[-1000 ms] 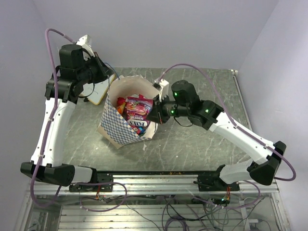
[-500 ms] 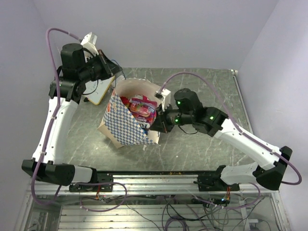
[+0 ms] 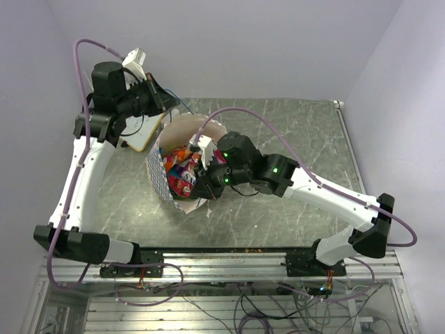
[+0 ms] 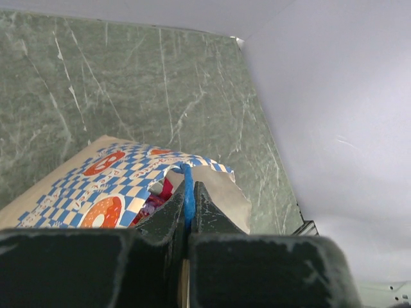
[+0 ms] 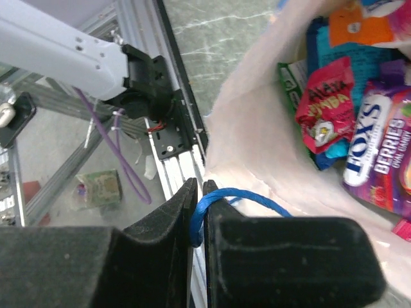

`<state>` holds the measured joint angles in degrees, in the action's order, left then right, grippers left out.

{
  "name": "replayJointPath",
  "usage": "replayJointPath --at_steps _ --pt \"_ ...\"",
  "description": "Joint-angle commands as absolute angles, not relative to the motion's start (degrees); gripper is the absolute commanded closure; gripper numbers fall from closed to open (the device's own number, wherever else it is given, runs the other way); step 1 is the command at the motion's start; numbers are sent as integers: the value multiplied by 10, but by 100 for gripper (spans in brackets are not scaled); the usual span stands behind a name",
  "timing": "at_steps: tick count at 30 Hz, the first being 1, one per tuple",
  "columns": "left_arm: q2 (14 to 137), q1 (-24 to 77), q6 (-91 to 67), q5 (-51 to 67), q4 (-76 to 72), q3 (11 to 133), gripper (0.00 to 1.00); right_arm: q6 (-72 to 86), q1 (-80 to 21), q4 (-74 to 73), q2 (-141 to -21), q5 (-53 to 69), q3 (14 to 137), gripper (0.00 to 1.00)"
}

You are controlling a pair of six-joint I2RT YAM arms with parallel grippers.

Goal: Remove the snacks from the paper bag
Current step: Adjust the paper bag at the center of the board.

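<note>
The paper bag [image 3: 161,179] stands tilted on the table [image 3: 299,132], left of centre, its mouth between my two arms. The snacks [image 5: 359,147] lie piled inside it. My left pincer [image 4: 189,192] sits at the bag's far-left rim, clamped on the far handle [image 4: 187,200]. My right pincer [image 5: 200,200] sits at the near-right rim, clamped on the near handle [image 5: 247,194], the snacks just beyond. Behind and left of the bag, under my left arm, lies a whiteboard [image 3: 144,139].

The paper bag [image 3: 158,182] is pulled wider open than before. The right gripper [image 3: 197,186] is shifted leftward to its near rim, and the snacks [image 3: 178,169] are sunk lower.
</note>
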<state>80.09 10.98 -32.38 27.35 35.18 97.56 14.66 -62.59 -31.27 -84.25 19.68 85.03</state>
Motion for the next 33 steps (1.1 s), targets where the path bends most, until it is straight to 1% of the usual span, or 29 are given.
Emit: replayJointPath --at_steps 1,2,5,11,12,15,19,21,25,29,33 --pt "732 109 -352 310 287 951 93 155 -626 -311 -801 143 826 88" --pt "725 109 -357 312 285 944 93 158 -626 -317 -791 126 813 84" --pt "712 109 -365 310 285 935 93 172 -626 -345 -763 57 794 76" --pt "708 109 -355 278 305 942 93 204 -624 -455 -731 -82 820 38" --pt "708 109 -353 273 308 943 93 207 -625 -476 -729 -100 828 36" --pt "712 109 -352 267 311 941 93 222 -625 -530 -723 -149 846 33" --pt "720 109 -347 263 318 944 93 256 -625 -602 -720 -216 861 32" --pt "724 109 -345 262 321 947 93 256 -625 -614 -722 -229 869 32" --pt "734 109 -346 265 328 951 93 219 -625 -583 -755 -230 904 33" --pt "741 109 -339 260 341 957 93 164 -625 -548 -833 -183 962 35" --pt "749 109 -333 257 360 972 93 149 -625 -524 -915 -161 1020 35"
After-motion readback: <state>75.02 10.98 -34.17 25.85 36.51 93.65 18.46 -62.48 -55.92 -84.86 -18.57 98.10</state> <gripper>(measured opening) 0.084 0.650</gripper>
